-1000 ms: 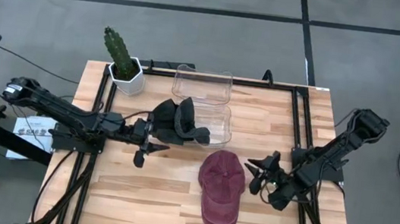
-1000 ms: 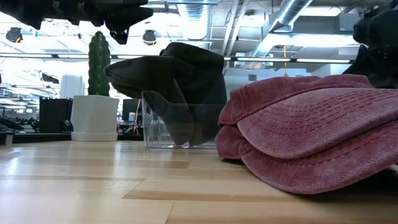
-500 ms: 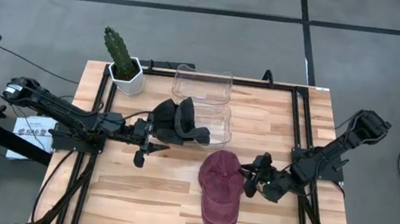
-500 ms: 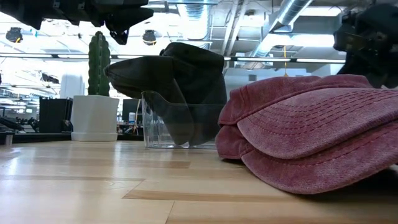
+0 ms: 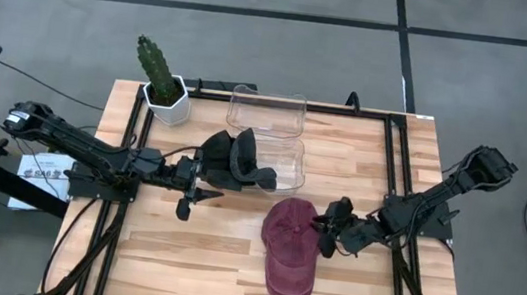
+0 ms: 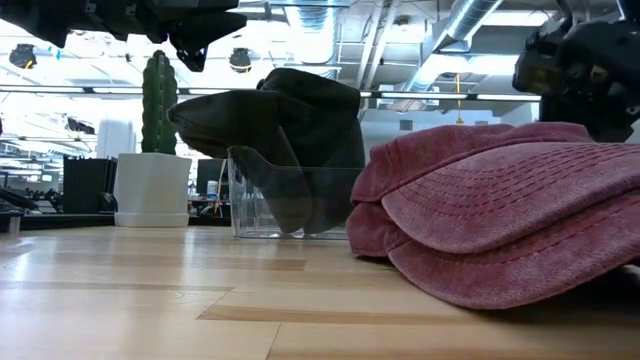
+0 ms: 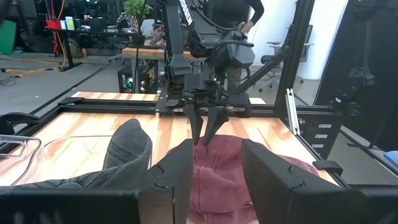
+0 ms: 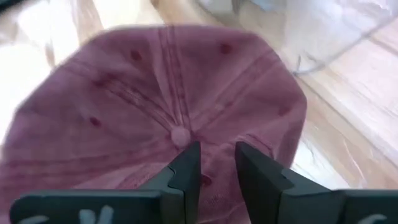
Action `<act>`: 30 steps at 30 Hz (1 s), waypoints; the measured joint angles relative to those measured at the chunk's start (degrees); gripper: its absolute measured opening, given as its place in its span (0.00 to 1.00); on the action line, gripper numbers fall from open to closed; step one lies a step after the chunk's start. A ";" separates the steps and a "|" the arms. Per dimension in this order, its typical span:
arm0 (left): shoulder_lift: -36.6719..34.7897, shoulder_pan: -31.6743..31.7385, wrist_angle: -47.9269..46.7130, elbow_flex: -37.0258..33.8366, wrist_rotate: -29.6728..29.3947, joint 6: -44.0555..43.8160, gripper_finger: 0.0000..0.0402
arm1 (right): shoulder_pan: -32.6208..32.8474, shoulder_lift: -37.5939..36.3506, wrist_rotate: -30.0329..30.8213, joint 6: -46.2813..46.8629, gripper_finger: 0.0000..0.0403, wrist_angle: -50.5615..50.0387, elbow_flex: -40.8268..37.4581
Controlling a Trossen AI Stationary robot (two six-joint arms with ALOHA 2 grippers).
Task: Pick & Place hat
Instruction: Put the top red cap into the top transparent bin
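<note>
**Right gripper at the crown of the maroon cap, fingers parted**

In the high view the maroon cap (image 5: 290, 248) lies flat on the wooden table (image 5: 189, 259), a little right of centre in the lower half of the frame, its brim pointing toward the bottom edge. The right gripper (image 5: 329, 232) sits just beside the cap's crown on its right side, the arm reaching in from the right edge of the table. Its 2 fingers stand apart with a narrow gap between them; in the right wrist view the cap's top button (image 8: 180, 135) shows just past that gap, and nothing is held between them. Whether the fingertips touch the fabric cannot be told.

The left gripper (image 5: 199, 193) waits left of centre in the high view, its fingers parted and empty, next to a dark hat (image 5: 235, 159). That dark hat is draped over the edge of the nearer of 2 clear plastic bins (image 5: 287, 161); the second clear bin (image 5: 267, 110) stands just behind it, toward the top of the frame. A potted cactus (image 5: 161, 79) in a white pot stands at the table's upper left corner.

In the low view the maroon cap fills the right half of the frame, with the dark hat and its bin behind it at centre.
</note>
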 joint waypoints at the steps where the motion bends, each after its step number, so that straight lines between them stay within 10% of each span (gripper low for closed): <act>1: 0.00 0.01 -0.01 0.00 0.00 0.00 0.33 | -0.30 0.00 -0.48 -0.01 0.23 -0.69 0.00; 30: 0.00 0.02 0.00 0.00 0.00 0.00 0.33 | 2.58 0.02 7.07 -13.49 0.00 -10.37 11.92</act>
